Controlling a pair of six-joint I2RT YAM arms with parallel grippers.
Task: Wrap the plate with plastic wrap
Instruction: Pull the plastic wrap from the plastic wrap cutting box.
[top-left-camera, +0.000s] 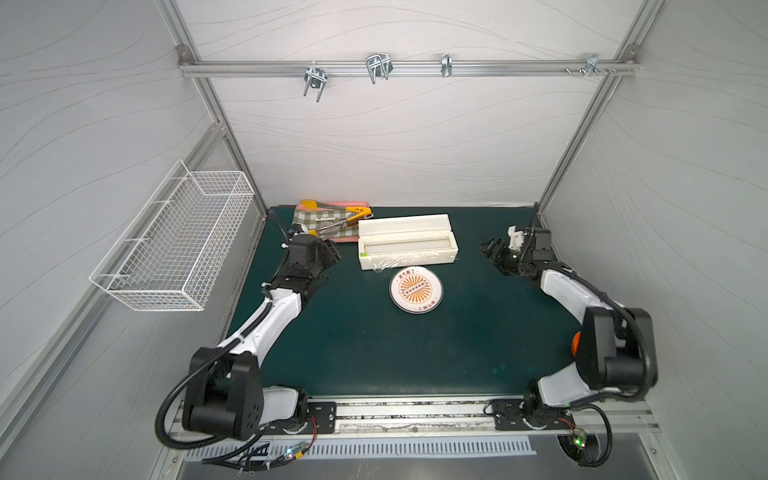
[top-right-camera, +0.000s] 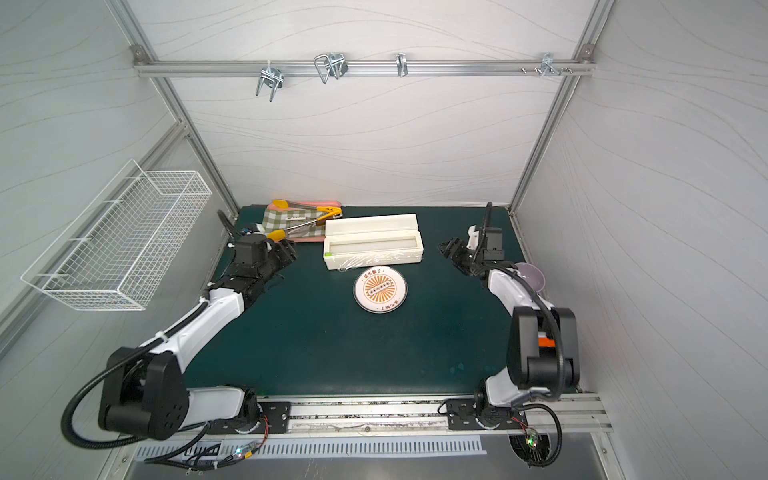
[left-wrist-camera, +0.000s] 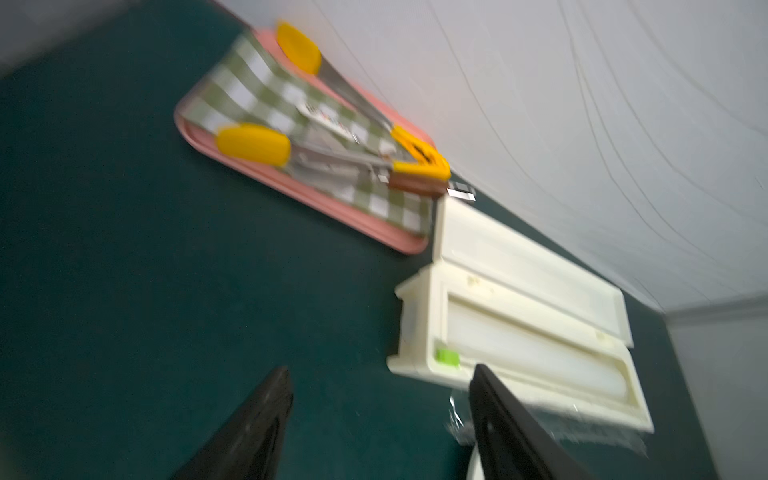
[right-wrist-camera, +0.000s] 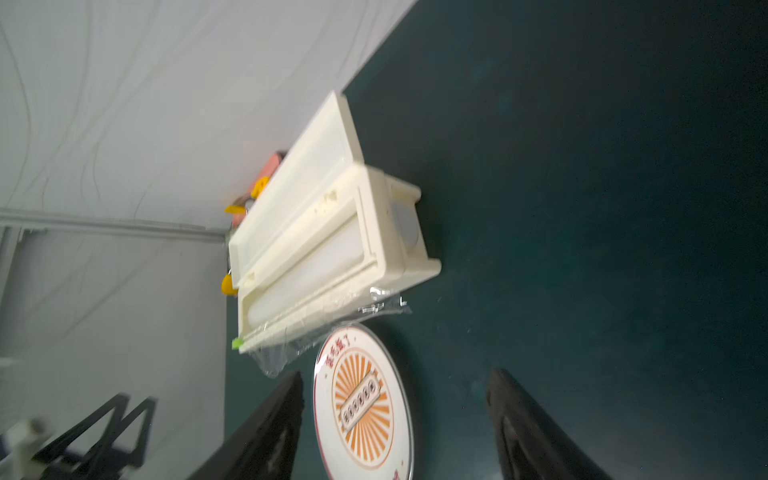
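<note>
The plate (top-left-camera: 416, 289) (top-right-camera: 380, 289) lies flat on the green mat, white with an orange sunburst centre. Just behind it stands the cream dispenser box (top-left-camera: 407, 245) (top-right-camera: 373, 245), lid open, green slider at its left end. A short crinkled strip of plastic wrap (top-left-camera: 399, 262) (right-wrist-camera: 278, 357) hangs over the box's front edge, near the plate's far rim. My left gripper (top-left-camera: 332, 249) (left-wrist-camera: 381, 369) hovers open left of the box, with nothing between its fingers. My right gripper (top-left-camera: 488, 247) (right-wrist-camera: 397, 374) hovers open to the right of the box, also with nothing in it.
A pink tray (top-left-camera: 332, 220) with a green-checked cloth and yellow-tipped tongs sits at the back left, touching the box. A white wire basket (top-left-camera: 174, 245) hangs on the left wall. A pale purple bowl (top-right-camera: 530, 276) stands by the right arm.
</note>
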